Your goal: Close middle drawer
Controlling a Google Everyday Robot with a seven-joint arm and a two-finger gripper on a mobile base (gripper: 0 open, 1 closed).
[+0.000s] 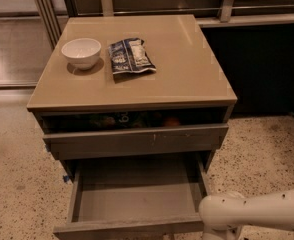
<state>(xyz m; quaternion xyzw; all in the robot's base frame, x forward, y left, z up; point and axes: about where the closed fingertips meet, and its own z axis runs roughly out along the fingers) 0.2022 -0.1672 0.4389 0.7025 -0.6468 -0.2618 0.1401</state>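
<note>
The tool is not visible: only the white arm [257, 213] enters from the lower right, and its rounded joint bends down out of the picture at the bottom edge, so the tool must be somewhere below that edge, and I cannot tell if it is apart or together. Seen from that place, the middle drawer [137, 204] is just to the left and a little farther away. It stands pulled far out of the cabinet [187, 74], its grey floor is bare, and the right end of its flat front is very near the joint of the arm; whether they touch I cannot tell. Directly behind and above the middle drawer is the upper drawer [137, 141], with a small pale scratch at the centre of its front. It is open only a little, and some things lie in the dark gap above it, too dim to name. Farther away and to the left, on the tan top of the cabinet, a white bowl [81, 52] stands upright. Just to its right, apart from it, lies a dark blue and white packet [130, 56]. The cabinet stands on a speckled floor [267, 149].
</note>
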